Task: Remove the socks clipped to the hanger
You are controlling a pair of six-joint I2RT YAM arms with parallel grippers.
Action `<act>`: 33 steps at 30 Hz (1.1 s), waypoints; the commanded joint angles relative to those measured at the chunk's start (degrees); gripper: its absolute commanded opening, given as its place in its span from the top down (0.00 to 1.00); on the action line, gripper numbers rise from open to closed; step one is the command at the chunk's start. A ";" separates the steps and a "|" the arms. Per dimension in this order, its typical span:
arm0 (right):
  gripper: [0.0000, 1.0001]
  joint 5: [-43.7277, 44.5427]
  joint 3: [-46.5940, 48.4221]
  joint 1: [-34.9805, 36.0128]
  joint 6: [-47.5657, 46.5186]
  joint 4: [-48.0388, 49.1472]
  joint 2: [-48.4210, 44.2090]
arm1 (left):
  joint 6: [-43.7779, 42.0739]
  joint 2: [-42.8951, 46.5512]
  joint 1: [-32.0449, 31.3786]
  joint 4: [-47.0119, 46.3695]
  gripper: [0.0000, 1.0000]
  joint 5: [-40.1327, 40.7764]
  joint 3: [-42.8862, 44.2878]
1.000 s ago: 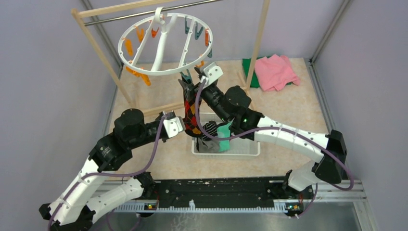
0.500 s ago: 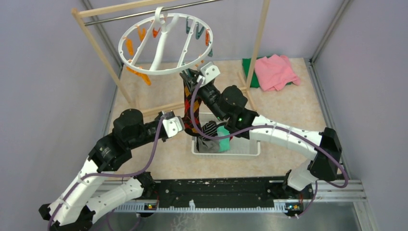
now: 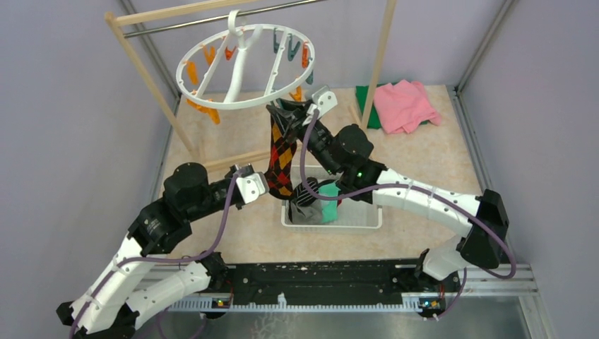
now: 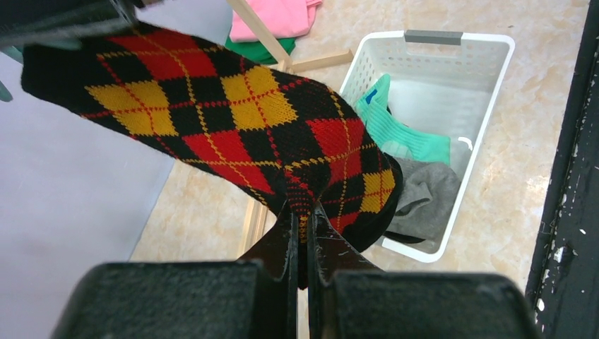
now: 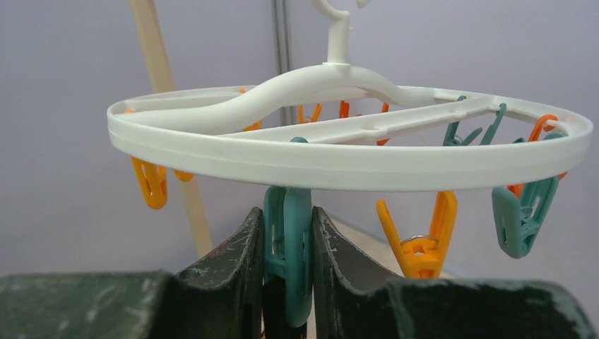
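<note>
Our left fingers (image 4: 288, 229) clamp the tip of the red-black-yellow argyle sock (image 4: 233, 120), our right fingers (image 5: 256, 240) pinch a teal plastic clip (image 5: 297, 212) under the white plastic ring hanger (image 5: 339, 159).

Left arm is reaching forward, left gripper (image 4: 302, 212) jaws pinching shut on argyle sock (image 4: 233, 134) lower end. Right arm is stretching up and leftward, right gripper (image 5: 287, 215) jaws squeezing teal clip (image 5: 289, 247).

Hanger (image 3: 233, 106) on the rack (image 3: 147, 81) behind; sock (image 3: 282, 152) hangs from its near clip (image 5: 288, 247); basket (image 3: 353, 227) down in front holds more socks (image 3: 311, 205).
</note>
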State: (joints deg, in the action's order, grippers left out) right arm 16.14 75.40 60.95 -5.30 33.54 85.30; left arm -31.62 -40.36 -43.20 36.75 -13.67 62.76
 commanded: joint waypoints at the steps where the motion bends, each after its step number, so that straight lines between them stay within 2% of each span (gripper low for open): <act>1: 0.75 -1.54 -0.48 -0.66 4.07 1.88 -3.04 | 0.34 1.68 0.05 -1.71 1.00 0.66 -2.09; 5: 0.42 -0.46 -1.02 -0.64 3.28 2.59 -2.91 | 0.02 2.13 0.05 -1.87 1.00 0.65 -2.41; 8: 0.29 0.65 -1.08 -0.66 2.77 1.84 -2.78 | -0.27 2.15 0.05 -2.02 1.00 0.56 -2.12; 10: 0.03 1.31 -2.03 -0.66 2.75 1.75 -3.43 | -0.68 2.30 0.05 -2.20 1.00 0.39 -2.32; 11: 0.01 2.32 -3.04 -0.68 2.74 1.94 -4.28 | -0.95 2.51 0.05 -2.33 1.00 0.48 -2.56; 19: 0.01 4.36 -12.68 -1.27 0.92 7.15 -9.97 | -7.17 4.68 0.05 -4.32 1.00 -0.12 -6.34; 29: 0.19 0.40 -8.09 -2.30 1.34 6.45 -6.29 | -11.59 3.87 0.05 -11.44 1.00 4.39 -9.61; 33: 0.22 0.49 -5.09 -2.32 0.84 7.81 -3.38 | -12.49 3.10 0.05 -12.85 1.00 4.76 -10.04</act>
State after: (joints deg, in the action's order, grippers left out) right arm 17.74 65.28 58.96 -3.49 37.98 79.70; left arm -42.04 -36.67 -43.20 29.58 -9.63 53.39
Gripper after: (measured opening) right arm 0.791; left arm 0.027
